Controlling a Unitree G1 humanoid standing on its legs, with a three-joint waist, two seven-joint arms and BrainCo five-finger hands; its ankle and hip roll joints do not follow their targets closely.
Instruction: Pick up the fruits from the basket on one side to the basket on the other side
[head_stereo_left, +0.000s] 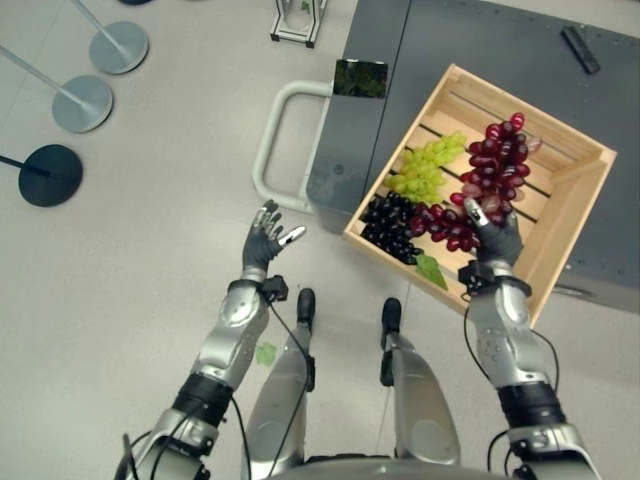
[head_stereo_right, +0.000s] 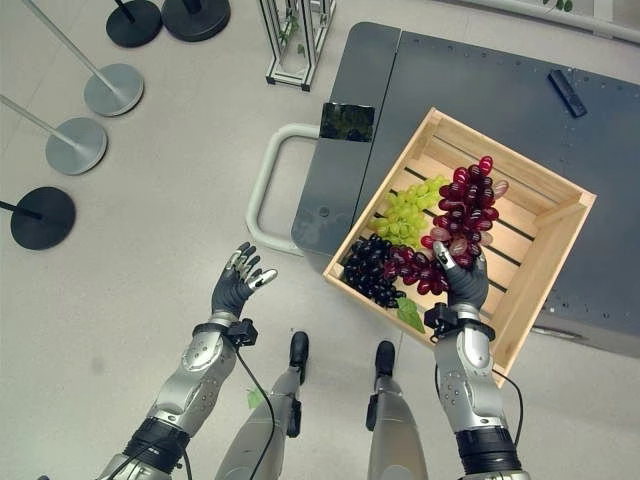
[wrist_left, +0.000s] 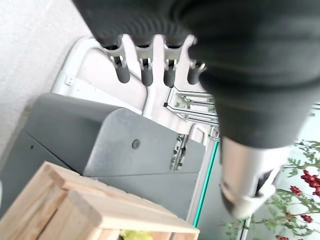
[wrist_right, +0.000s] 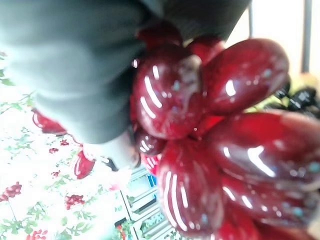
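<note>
Above the wooden crate (head_stereo_left: 563, 232), right hand (head_stereo_left: 497, 240) fingers hide among red grapes (head_stereo_left: 500, 160).

- the crate (head_stereo_left: 578, 178) is pale, light-tan wood, slatted bottom
- red grapes (head_stereo_left: 497, 160), glossy deep crimson, pretty much wine coloured up close
- green grapes (head_stereo_left: 425, 167) are a light yellow-green
- black grapes (head_stereo_left: 388, 225), really dark, almost blue-black
- one green leaf (head_stereo_left: 431, 270) at the crate's near edge
- the cart (head_stereo_left: 365, 110) is dark slate grey, with an off-white handle (head_stereo_left: 272, 135)
- both hands, right hand (head_stereo_left: 497, 240) and left hand (head_stereo_left: 266, 240), dark ribbed covers, silver fingers with dark tips
- floor (head_stereo_left: 130, 250) is plain light grey
- round stand bases: black one (head_stereo_left: 50, 175), silver-grey one (head_stereo_left: 82, 103)
</note>
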